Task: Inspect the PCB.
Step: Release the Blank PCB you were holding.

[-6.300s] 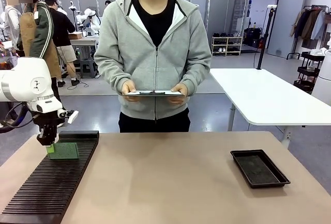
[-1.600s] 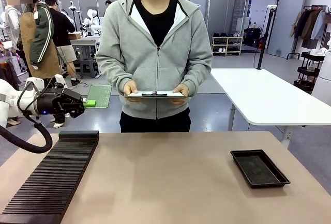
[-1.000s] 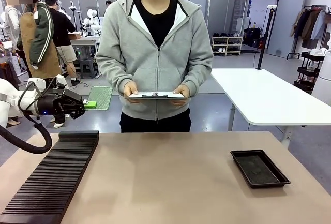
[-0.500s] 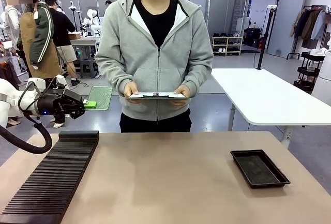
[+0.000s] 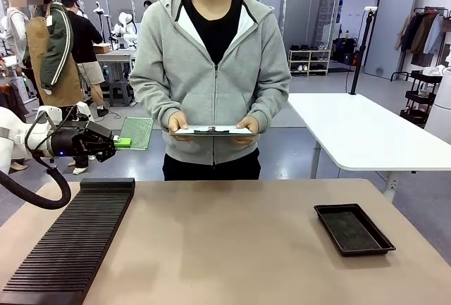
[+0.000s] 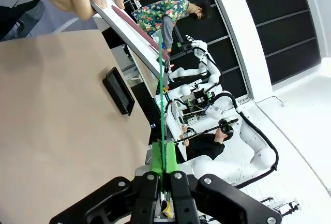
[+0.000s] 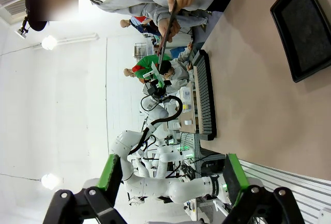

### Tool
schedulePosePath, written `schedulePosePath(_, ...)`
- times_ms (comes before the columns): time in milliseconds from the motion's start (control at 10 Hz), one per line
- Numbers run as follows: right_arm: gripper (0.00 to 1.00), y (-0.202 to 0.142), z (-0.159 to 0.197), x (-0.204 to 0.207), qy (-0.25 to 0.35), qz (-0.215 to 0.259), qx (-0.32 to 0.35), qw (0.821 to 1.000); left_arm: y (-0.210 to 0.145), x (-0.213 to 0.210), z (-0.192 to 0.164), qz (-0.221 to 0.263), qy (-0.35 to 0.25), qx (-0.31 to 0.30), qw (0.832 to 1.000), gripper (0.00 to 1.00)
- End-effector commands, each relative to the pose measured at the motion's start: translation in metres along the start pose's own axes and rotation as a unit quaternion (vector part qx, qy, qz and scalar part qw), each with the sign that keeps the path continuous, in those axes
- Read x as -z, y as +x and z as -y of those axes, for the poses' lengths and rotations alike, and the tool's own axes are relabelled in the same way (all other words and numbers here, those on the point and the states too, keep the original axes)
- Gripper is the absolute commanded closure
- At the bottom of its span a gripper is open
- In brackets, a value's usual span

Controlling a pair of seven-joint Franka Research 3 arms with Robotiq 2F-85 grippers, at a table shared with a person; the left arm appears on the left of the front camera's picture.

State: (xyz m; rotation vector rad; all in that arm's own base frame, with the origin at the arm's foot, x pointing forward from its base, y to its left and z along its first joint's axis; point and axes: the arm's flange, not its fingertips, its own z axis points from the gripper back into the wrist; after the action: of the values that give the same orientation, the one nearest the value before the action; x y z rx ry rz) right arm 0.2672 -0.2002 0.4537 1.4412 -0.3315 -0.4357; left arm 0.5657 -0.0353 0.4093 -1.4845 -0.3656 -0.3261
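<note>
The left claw (image 5: 117, 141) is pressed together on one short edge of the PCB (image 5: 137, 133), its green pads pinching the board from both sides. It reaches sideways from the picture's left in the front view, with the arm behind it cut off at that edge. The PCB juts out past the fingertips, standing on edge in the air. It is well above the far end of the black slotted rack (image 5: 70, 241) on the desk (image 5: 232, 249) and off to one side of the white clipboard (image 5: 211, 129) that the person at the far side holds flat in both hands. In the left wrist view the left claw (image 6: 164, 175) shows the same grip, and the PCB (image 6: 163, 105) appears edge-on as a thin green line rising from between the fingers. Its faces cannot be read there, and the gripped edge is hidden between the pads. The right claw (image 7: 170, 169) is spread wide, its two green pads far apart with nothing between them, touching nothing. The black tray (image 5: 352, 229) lies on the desk's right part, well apart from the PCB.
</note>
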Motion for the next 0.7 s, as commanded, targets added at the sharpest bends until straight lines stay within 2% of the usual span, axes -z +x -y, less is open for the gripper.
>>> schedulePosePath(0,0.00,-0.0011,-0.0026,-0.0007,0.000,0.001,-0.004,1.000,0.0002,0.0006,0.0021,0.009,-0.006,0.000,1.000,1.00)
schedulePosePath(600,0.00,-0.0011,-0.0026,-0.0007,0.000,0.001,-0.004,1.000,0.0002,0.0006,0.0021,0.009,-0.006,0.000,1.000,1.00)
